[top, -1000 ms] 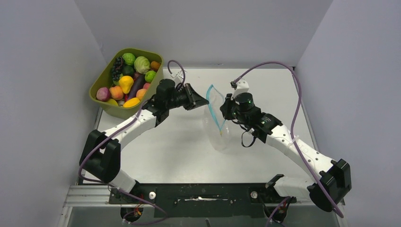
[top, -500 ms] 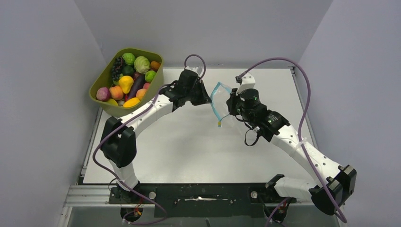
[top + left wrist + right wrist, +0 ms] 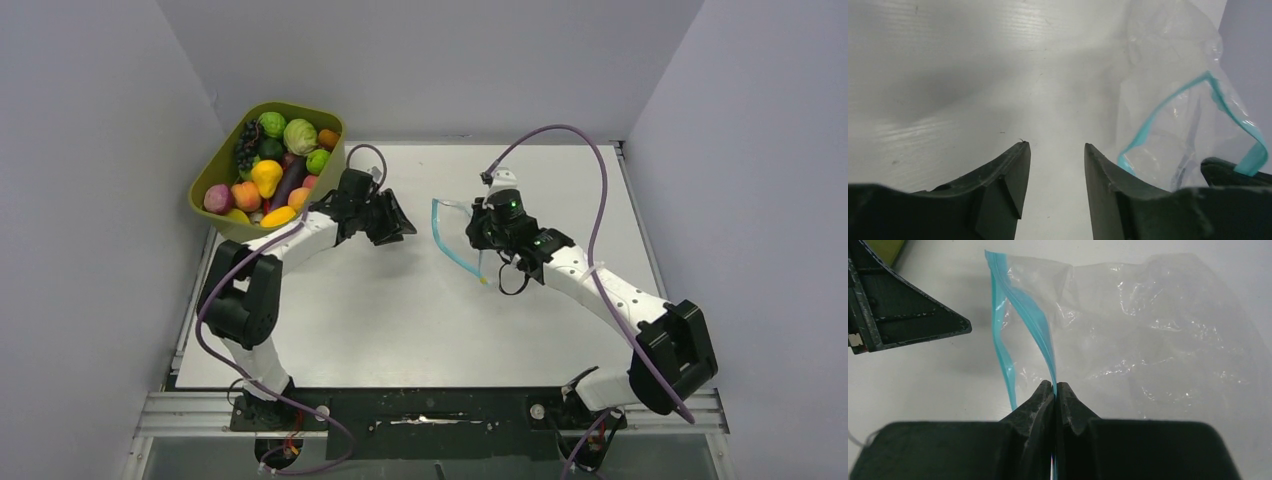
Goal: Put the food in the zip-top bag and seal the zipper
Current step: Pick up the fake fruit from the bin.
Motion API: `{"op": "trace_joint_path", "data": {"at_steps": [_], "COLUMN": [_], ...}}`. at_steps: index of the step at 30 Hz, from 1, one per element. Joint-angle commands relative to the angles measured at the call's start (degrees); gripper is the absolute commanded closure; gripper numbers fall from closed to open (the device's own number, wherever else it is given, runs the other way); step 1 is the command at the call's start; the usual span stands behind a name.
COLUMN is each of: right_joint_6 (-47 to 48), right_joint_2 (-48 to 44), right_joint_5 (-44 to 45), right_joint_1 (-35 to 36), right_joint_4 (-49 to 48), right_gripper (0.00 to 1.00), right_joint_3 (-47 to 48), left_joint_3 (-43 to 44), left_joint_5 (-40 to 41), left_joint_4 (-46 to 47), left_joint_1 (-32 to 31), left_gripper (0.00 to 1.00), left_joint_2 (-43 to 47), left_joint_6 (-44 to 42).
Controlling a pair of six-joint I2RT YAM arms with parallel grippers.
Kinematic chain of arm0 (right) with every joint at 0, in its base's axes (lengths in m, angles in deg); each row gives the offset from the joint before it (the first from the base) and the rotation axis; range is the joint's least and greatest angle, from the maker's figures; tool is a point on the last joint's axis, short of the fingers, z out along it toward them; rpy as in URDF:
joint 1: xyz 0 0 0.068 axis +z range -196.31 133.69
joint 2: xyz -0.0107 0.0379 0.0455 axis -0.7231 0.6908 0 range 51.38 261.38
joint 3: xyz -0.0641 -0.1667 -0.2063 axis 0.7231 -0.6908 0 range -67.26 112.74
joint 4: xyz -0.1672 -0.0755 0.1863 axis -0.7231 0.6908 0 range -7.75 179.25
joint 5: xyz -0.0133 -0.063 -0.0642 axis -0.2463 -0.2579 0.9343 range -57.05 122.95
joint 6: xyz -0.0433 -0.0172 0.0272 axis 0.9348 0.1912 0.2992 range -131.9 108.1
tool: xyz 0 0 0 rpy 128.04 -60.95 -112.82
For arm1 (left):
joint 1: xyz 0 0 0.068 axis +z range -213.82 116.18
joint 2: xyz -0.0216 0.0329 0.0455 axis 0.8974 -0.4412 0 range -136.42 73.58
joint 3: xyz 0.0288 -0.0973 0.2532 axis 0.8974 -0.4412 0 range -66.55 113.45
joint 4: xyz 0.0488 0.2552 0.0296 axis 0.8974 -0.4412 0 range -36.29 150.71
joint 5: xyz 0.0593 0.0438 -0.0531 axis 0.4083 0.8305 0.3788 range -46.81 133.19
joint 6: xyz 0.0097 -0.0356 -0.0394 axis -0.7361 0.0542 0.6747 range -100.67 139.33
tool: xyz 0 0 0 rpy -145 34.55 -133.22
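Note:
The clear zip-top bag (image 3: 458, 232) hangs at mid table with its teal zipper (image 3: 447, 250) parted into two lips. My right gripper (image 3: 474, 226) is shut on one lip of the zipper (image 3: 1047, 350), and the bag (image 3: 1168, 335) drapes onto the table beyond it. My left gripper (image 3: 404, 226) is open and empty, just left of the bag and apart from it. In the left wrist view only bare table lies between its jaws (image 3: 1054, 146), with the bag (image 3: 1178, 80) to the right. The food (image 3: 266, 177) lies in the tub.
The olive-green tub (image 3: 298, 106) stands at the back left, tilted against the left wall, full of toy fruits and vegetables. Grey walls close in the table on three sides. Purple cables loop over both arms.
My left gripper was nearly shut at the bag's mouth half a second ago, then drew back left, empty. My right gripper kept its hold on the zipper and sank slightly; the mouth now gapes wider.

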Motion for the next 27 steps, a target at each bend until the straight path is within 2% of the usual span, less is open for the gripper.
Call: {"op": "trace_joint_path", "data": {"at_steps": [1, 4, 5, 8, 14, 20, 21, 23, 27], "right_joint_6": [-2.5, -4.2, -4.8, -6.6, -8.2, -7.6, -7.5, -7.1, -6.3], "right_joint_2": [1.1, 1.4, 1.5, 2.7, 4.1, 3.7, 3.4, 3.0, 3.1], "right_joint_5": [-3.0, -4.3, -5.0, -7.0, -9.6, -8.8, -8.7, -8.6, -8.5], "right_joint_1": [-0.7, -1.1, -1.2, -1.4, -1.4, -1.4, -1.4, -1.4, -1.5], "right_joint_4": [-6.1, -7.4, -8.1, -9.1, -9.8, -8.0, -7.8, -7.7, -7.0], "right_gripper": [1.0, 1.0, 1.0, 1.0, 1.0, 1.0, 1.0, 1.0, 1.0], "right_joint_3": [1.0, 1.0, 0.9, 1.4, 2.2, 2.6, 2.5, 2.2, 2.1], "left_joint_3": [1.8, 1.4, 1.4, 2.7, 7.2, 4.5, 3.9, 4.2, 6.9], "left_joint_5": [-2.6, -0.1, 1.0, 6.0, 16.6, 30.8, 30.7, 25.7, 19.1], "left_joint_4": [5.4, 4.5, 3.8, 0.5, -7.8, -4.5, -3.4, -2.3, -2.4], "left_joint_1": [1.5, 2.8, 3.3, 5.0, 9.9, 13.1, 14.2, 18.2, 25.7], "left_gripper": [0.54, 0.46, 0.39, 0.3, 0.27, 0.26, 0.23, 0.22, 0.27], "left_joint_2": [7.3, 10.0, 10.9, 13.3, 15.8, 19.9, 20.4, 20.1, 16.2], "left_joint_6": [-3.1, -5.3, -6.2, -10.1, -15.6, -26.2, -27.4, -28.4, -28.2]}}
